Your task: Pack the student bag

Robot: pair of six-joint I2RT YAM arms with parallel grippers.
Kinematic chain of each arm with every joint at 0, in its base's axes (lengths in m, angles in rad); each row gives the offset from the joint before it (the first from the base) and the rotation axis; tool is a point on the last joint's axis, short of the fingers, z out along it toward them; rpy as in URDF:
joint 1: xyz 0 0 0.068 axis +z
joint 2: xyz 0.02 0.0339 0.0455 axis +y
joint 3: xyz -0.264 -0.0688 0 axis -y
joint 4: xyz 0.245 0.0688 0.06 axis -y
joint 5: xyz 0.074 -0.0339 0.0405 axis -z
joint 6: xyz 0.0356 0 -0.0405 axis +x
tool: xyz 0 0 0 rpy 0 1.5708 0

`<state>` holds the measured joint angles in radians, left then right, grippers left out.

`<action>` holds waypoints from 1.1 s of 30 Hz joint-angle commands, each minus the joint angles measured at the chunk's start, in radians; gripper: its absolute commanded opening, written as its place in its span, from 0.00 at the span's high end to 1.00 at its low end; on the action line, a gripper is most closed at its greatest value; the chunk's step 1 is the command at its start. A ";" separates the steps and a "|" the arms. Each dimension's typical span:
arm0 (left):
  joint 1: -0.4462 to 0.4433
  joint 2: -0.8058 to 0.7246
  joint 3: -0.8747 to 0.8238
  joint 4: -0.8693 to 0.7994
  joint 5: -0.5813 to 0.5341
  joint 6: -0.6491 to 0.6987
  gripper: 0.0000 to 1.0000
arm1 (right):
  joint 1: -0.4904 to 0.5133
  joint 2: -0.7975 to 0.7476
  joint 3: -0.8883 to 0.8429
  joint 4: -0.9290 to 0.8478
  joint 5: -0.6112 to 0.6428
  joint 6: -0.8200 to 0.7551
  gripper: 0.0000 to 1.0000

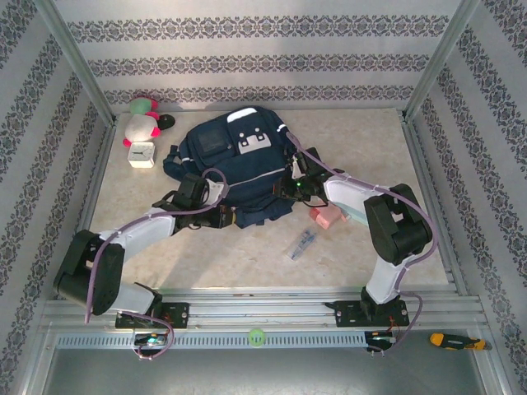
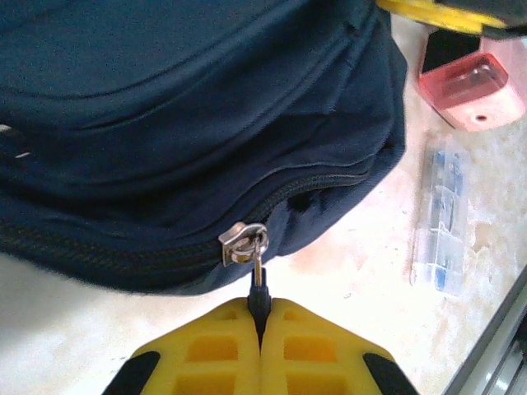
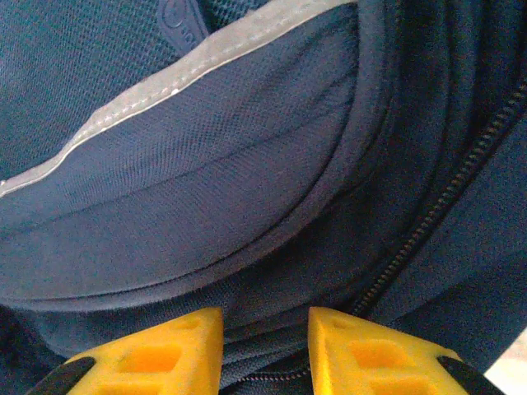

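Desk (image 1: 230, 263): pale marbled top.

Student bag (image 1: 235, 169) lies flat mid-desk, toward the back, front pocket up, with one of my arms at each side.

Left gripper (image 2: 260, 317): closed on the thin tab hanging from the zipper slider (image 2: 243, 244) at the bag's near edge. I cannot tell how much of that zip is open.

Right gripper (image 3: 265, 333): fingers apart, nothing pinched, tips close against the bag's side fabric beside a zipper track.

Loose on the desk, none in the bag:
- plush toy (image 1: 142, 123) and white alarm clock (image 1: 142, 154), far left corner
- pink box (image 1: 326, 216), just right of the bag
- clear case (image 1: 303, 244), nearer me

My read is that the task is at an early stage, with only the zip in hand. Left to do: get the compartment open, load every item, then close up.
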<state>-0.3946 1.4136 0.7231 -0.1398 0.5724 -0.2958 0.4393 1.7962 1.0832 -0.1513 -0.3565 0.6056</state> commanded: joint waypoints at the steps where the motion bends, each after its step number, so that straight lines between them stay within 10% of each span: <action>1: -0.078 0.041 0.071 -0.034 0.040 0.034 1.00 | 0.047 0.008 -0.015 0.071 0.029 0.095 0.69; 14: -0.214 0.202 0.208 0.041 0.036 -0.008 0.72 | 0.060 -0.036 -0.017 0.096 0.059 0.114 0.69; 16: -0.193 0.111 0.198 -0.028 -0.002 0.093 0.47 | 0.017 -0.125 -0.023 0.086 -0.006 0.013 0.56; 20: -0.153 -0.064 0.141 -0.103 -0.017 0.284 0.30 | -0.016 -0.237 -0.051 0.060 -0.068 -0.089 0.52; 27: -0.146 -0.316 -0.010 -0.101 -0.198 0.719 0.18 | -0.008 -0.399 -0.113 -0.019 -0.131 -0.249 0.53; 33: -0.144 -0.180 -0.037 -0.027 -0.263 0.929 0.18 | 0.047 -0.450 -0.184 -0.018 -0.173 -0.297 0.53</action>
<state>-0.5491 1.1683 0.7086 -0.2008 0.3771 0.4534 0.4625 1.3594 0.9344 -0.1410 -0.4744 0.3679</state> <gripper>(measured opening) 0.825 0.470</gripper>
